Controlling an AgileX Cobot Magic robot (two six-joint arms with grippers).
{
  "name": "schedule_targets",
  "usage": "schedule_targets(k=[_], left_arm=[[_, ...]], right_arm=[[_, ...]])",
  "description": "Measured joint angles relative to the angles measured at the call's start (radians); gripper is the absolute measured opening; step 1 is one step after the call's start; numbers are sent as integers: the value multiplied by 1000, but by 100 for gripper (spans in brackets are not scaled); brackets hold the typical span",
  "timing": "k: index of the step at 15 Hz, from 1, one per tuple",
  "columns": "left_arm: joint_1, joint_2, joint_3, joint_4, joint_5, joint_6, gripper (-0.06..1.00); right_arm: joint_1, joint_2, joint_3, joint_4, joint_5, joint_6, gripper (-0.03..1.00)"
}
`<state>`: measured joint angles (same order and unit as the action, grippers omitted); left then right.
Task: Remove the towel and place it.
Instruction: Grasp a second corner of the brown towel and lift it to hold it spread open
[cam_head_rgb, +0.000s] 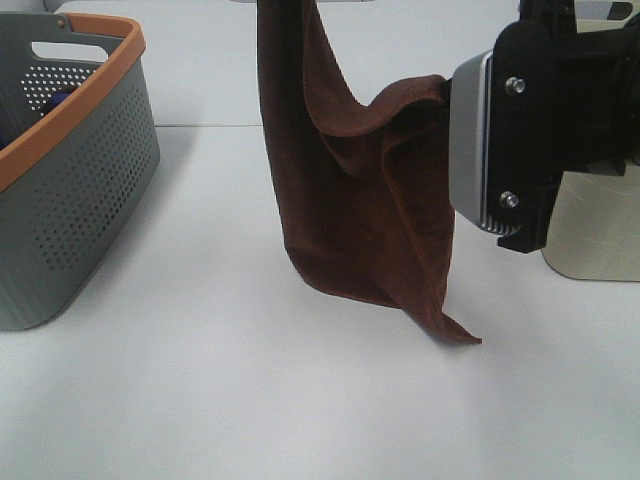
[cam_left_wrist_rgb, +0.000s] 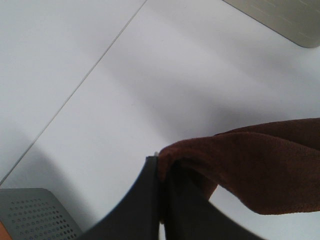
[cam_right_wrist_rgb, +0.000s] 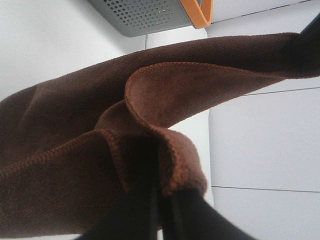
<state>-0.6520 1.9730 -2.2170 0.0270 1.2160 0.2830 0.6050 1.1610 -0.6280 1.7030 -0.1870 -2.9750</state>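
**Towel held aloft by two corners, low corner close to the table**

The dark reddish-brown terry towel (cam_head_rgb: 360, 200) hangs in the air between the two arms, beside the grey perforated plastic basket with an orange rim (cam_head_rgb: 70, 180) and clear of it; its lowest corner points down to the white table (cam_head_rgb: 250, 410), and whether it touches cannot be told. The left gripper (cam_left_wrist_rgb: 160, 167) has its dark jaws pressed together on a bunched edge of the cloth; the right gripper (cam_right_wrist_rgb: 159, 187) is likewise pinching a folded hem, with the fabric bulging over the fingertips. A pale beige container (cam_head_rgb: 600, 235), only partly in view, stands behind the right arm.

Both pinches take little cloth near the edge; a sharp pull, or the arms drawing too far apart, could tug the hem out of one claw and leave the towel dangling from the other. The trailing corner may drag on the table when the arms travel; that would crease or fold it under when laid down. Carried low towards either container, the hanging part could catch on a rim.
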Motion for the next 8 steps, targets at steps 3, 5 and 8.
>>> schedule_targets(k=[3,5,8], left_arm=[[0,0,0,-17,0,-15,0],[0,0,0,-18,0,-34,0],[0,0,0,-20,2,-77,0]], right_arm=[[0,-3,0,21,57,251,2],[0,-23,0,25,96,496,2],[0,-62,0,26,155,820,2]])
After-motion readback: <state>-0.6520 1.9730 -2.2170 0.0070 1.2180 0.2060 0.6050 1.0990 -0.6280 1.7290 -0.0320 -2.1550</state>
